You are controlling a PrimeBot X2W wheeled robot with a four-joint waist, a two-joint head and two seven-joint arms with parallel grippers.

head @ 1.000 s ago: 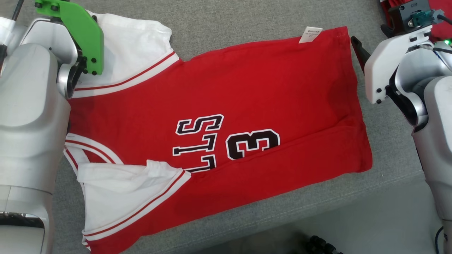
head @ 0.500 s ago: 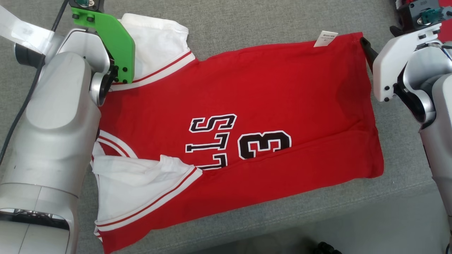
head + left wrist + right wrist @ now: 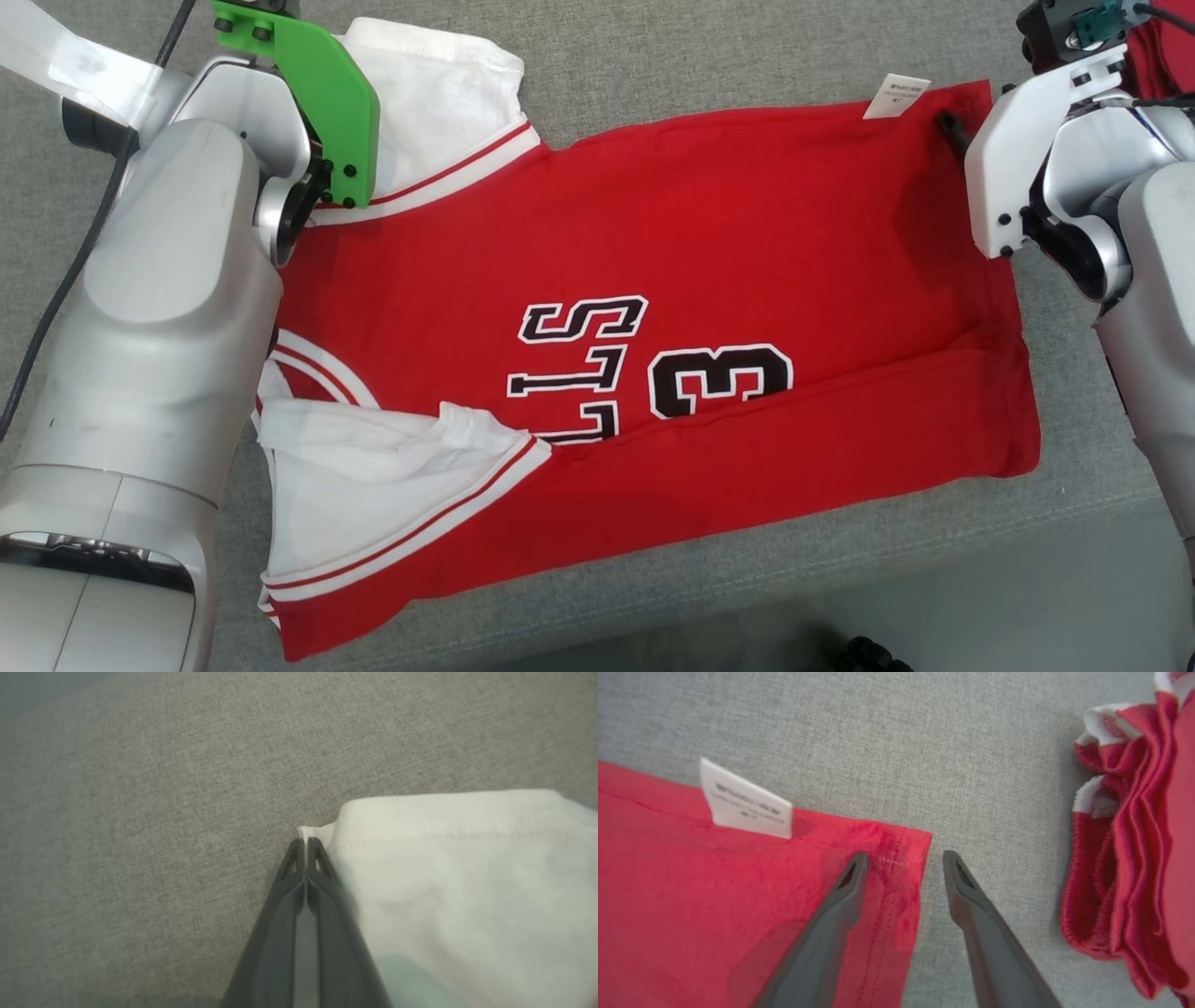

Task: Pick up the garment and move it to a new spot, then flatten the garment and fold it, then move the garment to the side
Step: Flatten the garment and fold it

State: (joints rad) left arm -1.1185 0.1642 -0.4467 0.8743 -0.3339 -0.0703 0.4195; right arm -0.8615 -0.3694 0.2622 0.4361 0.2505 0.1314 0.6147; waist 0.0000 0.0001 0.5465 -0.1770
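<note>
Plainly, the garment [image 3: 700,243], a red jersey with white sleeves, was seen lying on the grey fabric surface [image 3: 709,56] with its near side folded over, its black lettering [image 3: 579,369] turned sideways in the head view. The collar end was laid toward the robot's left and the bottom hem toward its right. One white sleeve [image 3: 439,84] was found at the far left corner, beside the green bracket [image 3: 327,103] on the left wrist. The other sleeve [image 3: 373,485] was rumpled at the near left corner.

In the left wrist view the left gripper [image 3: 306,845] was shown clenched, its two dark fingers [image 3: 280,933] pressed together with a thin edge of the white sleeve pinched at the tips. The rest of that sleeve was spread to the right of the fingers in that view.

In the right wrist view the right gripper [image 3: 906,858] was shown released, its jaws parted across the far right corner of the garment's hem. One finger [image 3: 840,896] was set over the red cloth just inside the stitched hem, the other [image 3: 971,910] over the bare grey surface just beside the edge. Whether the tips touched the cloth could not be told. A white label [image 3: 745,807] was seen standing out from the garment's far edge near that corner. A bundle of red and white cloth [image 3: 1134,858] was seen lying apart from the garment, to the right.
</note>
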